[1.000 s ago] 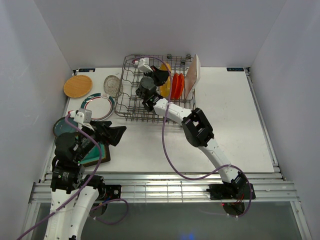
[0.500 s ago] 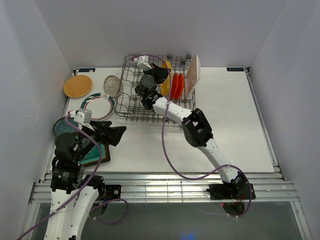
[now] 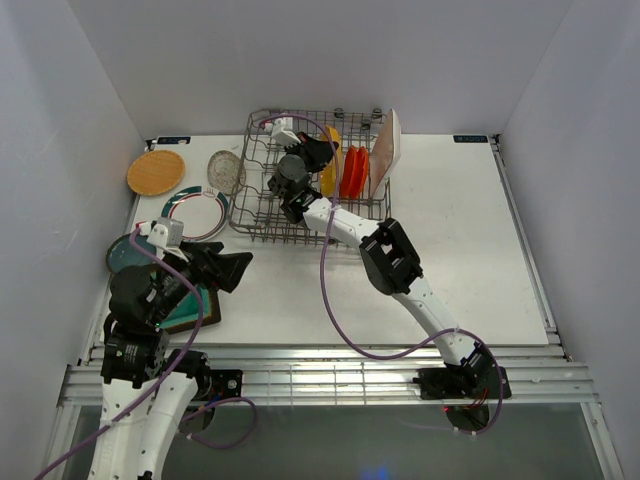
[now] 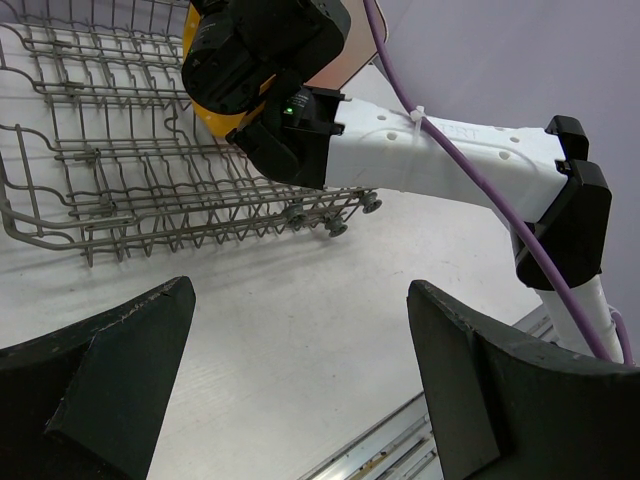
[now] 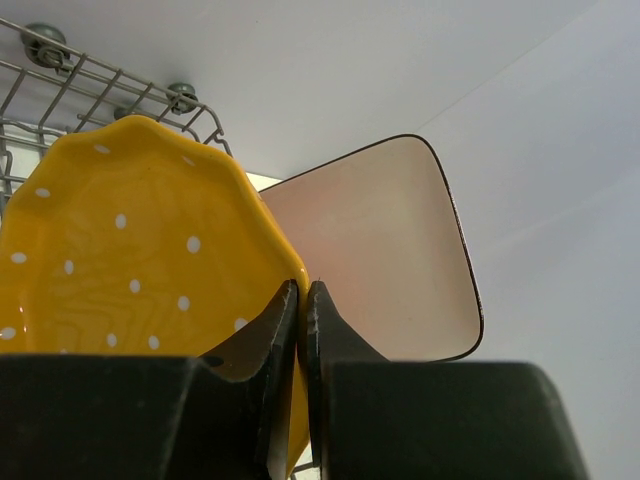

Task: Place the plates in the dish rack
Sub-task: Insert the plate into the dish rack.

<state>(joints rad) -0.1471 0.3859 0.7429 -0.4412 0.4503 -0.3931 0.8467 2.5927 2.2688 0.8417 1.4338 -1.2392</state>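
The grey wire dish rack (image 3: 262,195) stands at the table's back middle. My right gripper (image 3: 320,152) reaches into it, shut on the rim of the yellow scalloped plate (image 5: 130,260), which stands on edge among the tines. Behind it lean two orange-red plates (image 3: 353,172) and the white rectangular plate (image 5: 380,250). My left gripper (image 4: 300,300) hangs open and empty over bare table near the front left. On the table to the left lie the wooden plate (image 3: 155,172), clear glass plate (image 3: 226,170), white green-rimmed plate (image 3: 196,212), dark teal plate (image 3: 122,252) and square teal plate (image 3: 192,312).
The right arm (image 4: 430,160) stretches diagonally across the table's middle to the rack (image 4: 120,170). White walls close in the table on three sides. The aluminium rail (image 3: 320,385) runs along the near edge.
The right wrist and the yellow plate have barely moved inside the rack. The left arm has not moved.
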